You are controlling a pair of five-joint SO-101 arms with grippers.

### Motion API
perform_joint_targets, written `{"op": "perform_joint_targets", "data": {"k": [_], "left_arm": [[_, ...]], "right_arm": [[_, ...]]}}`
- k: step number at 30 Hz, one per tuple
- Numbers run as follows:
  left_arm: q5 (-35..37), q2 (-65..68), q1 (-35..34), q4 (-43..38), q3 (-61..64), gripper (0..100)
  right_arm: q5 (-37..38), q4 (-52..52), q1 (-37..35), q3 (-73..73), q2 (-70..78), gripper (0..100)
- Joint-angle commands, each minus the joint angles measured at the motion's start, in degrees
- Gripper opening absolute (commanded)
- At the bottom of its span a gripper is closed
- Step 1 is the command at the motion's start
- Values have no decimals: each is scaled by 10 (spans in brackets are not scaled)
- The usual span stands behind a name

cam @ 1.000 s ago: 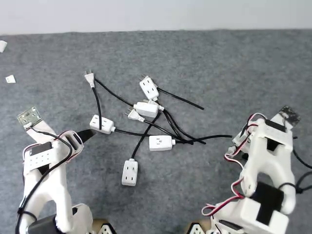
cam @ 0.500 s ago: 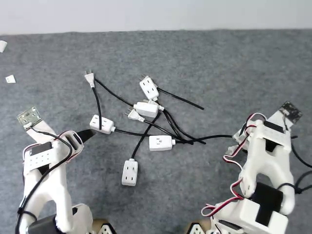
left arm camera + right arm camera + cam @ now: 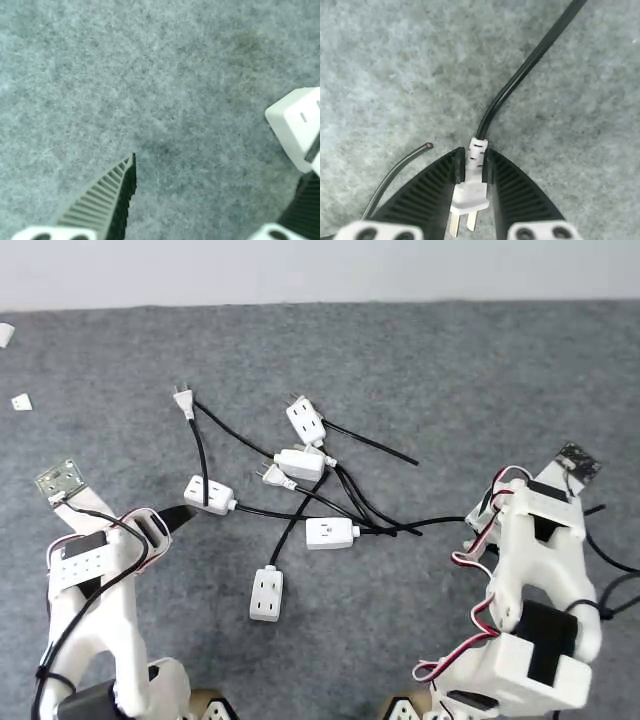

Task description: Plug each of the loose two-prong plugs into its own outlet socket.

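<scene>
two arms stand at the near edge of the bench (image 3: 480, 380), and over the last second only the right arm (image 3: 535, 540) has shifted: its wrist has been drawn a little toward the middle and the far edge, while the left arm is unchanged. the right gripper (image 3: 472, 160) is clamped on a white two-prong plug (image 3: 469, 192), held at the neck, with the prongs turned back toward the wrist and the black cable (image 3: 520, 75) trailing away over the felt. the shift is judged to be the start of carrying this plug to a socket, so the task is at an early stage, and with the prongs facing that way a re-grip or help from the other arm may be needed

the left gripper (image 3: 215, 185) is held apart and empty, with a white socket block (image 3: 295, 125) just beside one finger, left of the middle. two free sockets (image 3: 330, 532) (image 3: 266, 595) lie nearer the middle among crossed cables, where snagging is likely. open room is offered by the far right corner and the strip along the far edge. a cut wire end (image 3: 400, 165) lies just beside the right gripper
</scene>
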Motion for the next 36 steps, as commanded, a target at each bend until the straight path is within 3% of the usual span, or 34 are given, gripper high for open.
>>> {"op": "perform_joint_targets", "data": {"k": [1,11,15,20,24,30,32,36], "left_arm": [[-4,1,4,-9,-3,456],[-4,1,4,-9,-3,456],[-4,1,4,-9,-3,456],[-4,1,4,-9,-3,456],[-4,1,2,-9,-3,456],[-4,0,1,-8,-3,456],[-4,0,1,-8,-3,456],[-4,0,1,-8,-7,456]], "right_arm": [[-2,29,-9,-26,7,72],[52,40,-26,-27,11,67],[59,38,-26,-27,11,2],[137,44,-28,-27,8,8],[233,74,-32,-31,-29,8],[500,146,-51,-26,-116,8],[542,153,-27,-23,-147,8],[549,160,7,-23,-204,8]]}}
